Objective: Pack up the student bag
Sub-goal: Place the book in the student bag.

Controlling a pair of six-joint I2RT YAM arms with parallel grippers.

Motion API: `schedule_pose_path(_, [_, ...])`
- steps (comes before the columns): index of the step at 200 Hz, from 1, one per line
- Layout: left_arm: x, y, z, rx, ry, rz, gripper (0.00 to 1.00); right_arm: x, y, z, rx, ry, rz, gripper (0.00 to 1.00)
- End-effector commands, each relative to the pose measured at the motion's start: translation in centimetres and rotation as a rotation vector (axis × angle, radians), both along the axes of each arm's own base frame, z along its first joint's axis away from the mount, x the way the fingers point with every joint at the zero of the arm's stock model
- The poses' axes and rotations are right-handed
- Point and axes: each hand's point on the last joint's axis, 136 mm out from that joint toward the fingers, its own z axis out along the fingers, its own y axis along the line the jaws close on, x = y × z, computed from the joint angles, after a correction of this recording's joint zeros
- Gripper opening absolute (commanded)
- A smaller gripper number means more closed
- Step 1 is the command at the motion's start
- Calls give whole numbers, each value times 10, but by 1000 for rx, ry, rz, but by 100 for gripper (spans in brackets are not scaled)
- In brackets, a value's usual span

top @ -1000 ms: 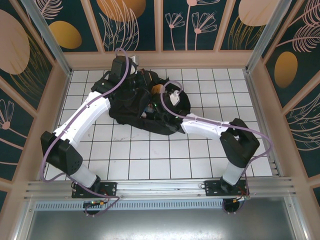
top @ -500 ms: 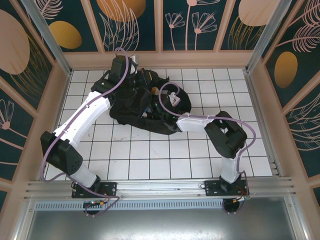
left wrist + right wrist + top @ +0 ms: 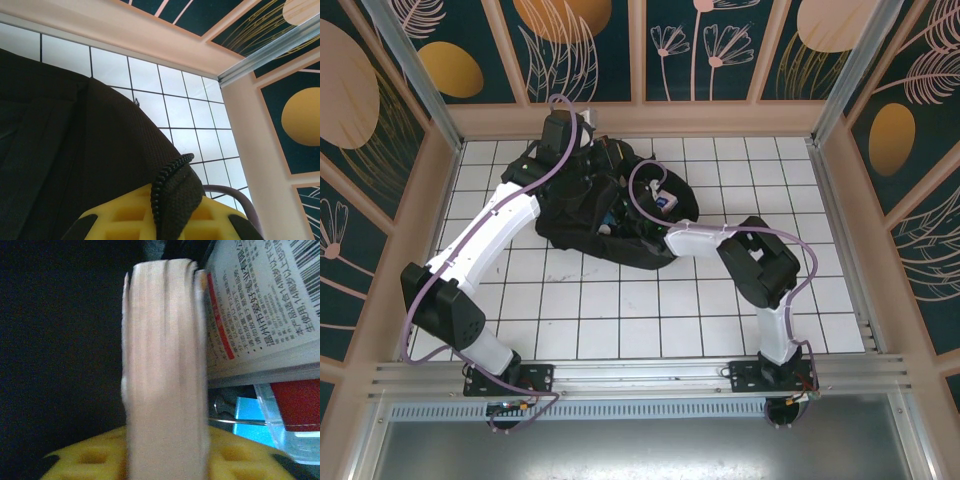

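The student bag (image 3: pixel 582 222), a big black backpack, lies at the back middle of the tiled table. My left gripper (image 3: pixel 586 141) is at the bag's far rim. In the left wrist view it (image 3: pixel 167 212) is shut on a fold of the bag's fabric (image 3: pixel 75 150) with a zipper edge (image 3: pixel 167 182). My right gripper (image 3: pixel 638 206) reaches into the bag's opening from the right. In the right wrist view a pale, flat, upright block (image 3: pixel 165 365) stands between the yellow jaws of that gripper (image 3: pixel 167 465). The block hides the finger pads, so a grip cannot be told.
Inside the bag, to the right of the block, lie a white package (image 3: pixel 265 300) with printed text and a barcode, a red item (image 3: pixel 300 402) and a blue item (image 3: pixel 247 410). Walls (image 3: pixel 840 170) fence the table on three sides.
The right arm has folded its elbow in and its wrist has pushed left, deeper into the bag. An orange patch seen earlier at the bag's opening is gone. The left arm has not moved.
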Motion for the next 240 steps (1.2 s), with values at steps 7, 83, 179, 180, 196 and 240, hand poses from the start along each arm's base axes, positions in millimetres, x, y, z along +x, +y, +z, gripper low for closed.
schedule_pose_path(7, [-1,3,79,-81,-224,-2,0,3,-8,29,-11,-50,15,44])
schedule_pose_path(83, [-1,10,74,-43,-223,27,0,-1,-38,50,-130,-86,-29,65])
schedule_pose_path(179, [-8,21,67,-9,-229,47,0,-27,-69,118,-329,-350,79,64])
schedule_pose_path(180, [-9,21,68,-8,-230,47,0,-28,-70,120,-334,-355,81,63])
schedule_pose_path(196, [-11,22,63,4,-227,44,0,-33,-79,135,-408,-392,121,60])
schedule_pose_path(240, [-17,28,59,31,-230,45,0,-43,-130,130,-702,-284,156,51])
